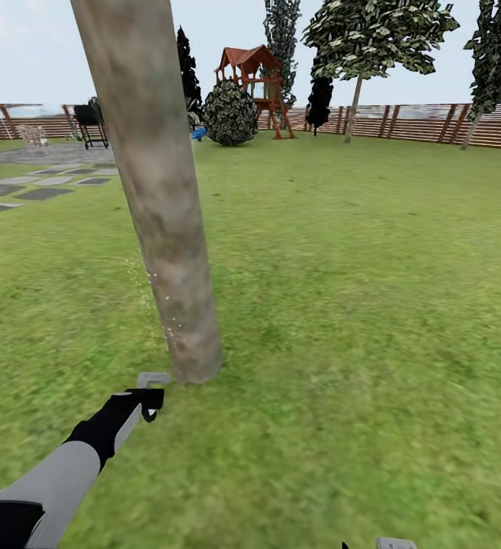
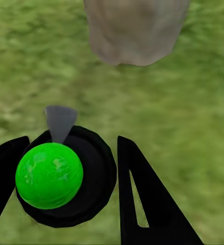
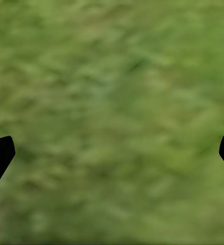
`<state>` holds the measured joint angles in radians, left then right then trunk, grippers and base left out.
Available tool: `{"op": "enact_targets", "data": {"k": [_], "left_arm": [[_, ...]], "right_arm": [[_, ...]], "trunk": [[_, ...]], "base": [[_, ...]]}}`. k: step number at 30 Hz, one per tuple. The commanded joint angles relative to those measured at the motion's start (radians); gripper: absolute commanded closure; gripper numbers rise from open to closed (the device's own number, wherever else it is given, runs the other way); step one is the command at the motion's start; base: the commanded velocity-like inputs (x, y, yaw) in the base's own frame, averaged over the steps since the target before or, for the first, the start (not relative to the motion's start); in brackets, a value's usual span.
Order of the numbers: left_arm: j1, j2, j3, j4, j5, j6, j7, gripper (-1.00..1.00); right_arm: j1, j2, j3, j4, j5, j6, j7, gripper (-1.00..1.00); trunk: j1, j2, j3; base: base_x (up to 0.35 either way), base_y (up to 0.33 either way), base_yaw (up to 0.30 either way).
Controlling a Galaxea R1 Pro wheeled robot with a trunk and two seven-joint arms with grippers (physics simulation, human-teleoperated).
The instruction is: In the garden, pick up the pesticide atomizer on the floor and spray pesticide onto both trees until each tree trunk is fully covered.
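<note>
A thick mottled grey-brown tree trunk [image 1: 155, 198] rises just ahead of me, leaning slightly left toward its top. My left gripper [image 1: 149, 400] reaches low toward the base of the trunk [image 2: 135, 30] and is shut on the pesticide atomizer [image 1: 152, 379]. In the left wrist view the atomizer [image 2: 94, 178] is a black round body with a bright green ball on it, held between my black fingers [image 2: 142, 199], and its grey nozzle [image 2: 60, 122] aims at the trunk's foot. Faint white specks dot the lower trunk. My right gripper [image 3: 112, 148] hangs open over bare grass. A second tree [image 1: 354, 95] stands far back by the fence.
Green lawn [image 1: 357, 305] spreads right and ahead. Grey stepping stones [image 1: 40, 187] lie at the left. A brown slatted fence [image 1: 425, 122], a round bush [image 1: 229, 114], a red play tower [image 1: 254, 84] and a dark grill [image 1: 91, 126] line the back.
</note>
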<state>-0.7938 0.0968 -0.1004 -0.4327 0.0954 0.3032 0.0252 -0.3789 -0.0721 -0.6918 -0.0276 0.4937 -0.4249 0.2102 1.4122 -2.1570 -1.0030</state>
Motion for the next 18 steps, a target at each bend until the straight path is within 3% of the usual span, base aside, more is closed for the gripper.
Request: {"op": "enact_targets", "data": {"k": [1, 3, 5, 7, 13, 18], "left_arm": [[-0.003, 0.000, -0.001, -0.006, 0.000, 0.001, 0.000, 1.00], [-0.010, 0.000, -0.002, -0.041, -0.001, 0.018, -0.001, 1.00], [-0.012, -0.002, -0.002, -0.126, -0.003, 0.126, -0.001, 1.00], [-0.009, 0.001, 0.000, -0.228, -0.008, 0.181, -0.001, 1.00], [-0.014, 0.019, 0.000, -0.259, -0.009, 0.195, 0.030, 1.00], [-0.016, 0.002, -0.002, -0.264, -0.002, 0.215, 0.046, 1.00]], "right_arm": [[0.000, 0.000, 0.000, 0.000, 0.000, 0.000, 0.000, -1.00], [0.000, 0.000, 0.000, 0.000, 0.000, 0.000, 0.000, -1.00], [0.000, 0.000, 0.000, 0.000, 0.000, 0.000, 0.000, -1.00], [0.000, 0.000, 0.000, 0.000, 0.000, 0.000, 0.000, -1.00], [0.000, 0.000, 0.000, 0.000, 0.000, 0.000, 0.000, -1.00], [0.000, 0.007, -0.001, -0.002, -0.002, -0.001, -0.001, -1.00]], "trunk": [[0.000, 0.000, 0.000], [0.000, 0.000, 0.000], [0.000, 0.000, 0.000], [0.000, 0.000, 0.000], [0.000, 0.000, 0.000], [0.000, 0.000, 0.000]], "base": [[0.001, -0.001, 0.000], [0.000, 0.000, 0.000], [0.000, 0.000, 0.000], [0.000, 0.000, 0.000], [0.000, 0.000, 0.000], [0.000, 0.000, 0.000]]}}
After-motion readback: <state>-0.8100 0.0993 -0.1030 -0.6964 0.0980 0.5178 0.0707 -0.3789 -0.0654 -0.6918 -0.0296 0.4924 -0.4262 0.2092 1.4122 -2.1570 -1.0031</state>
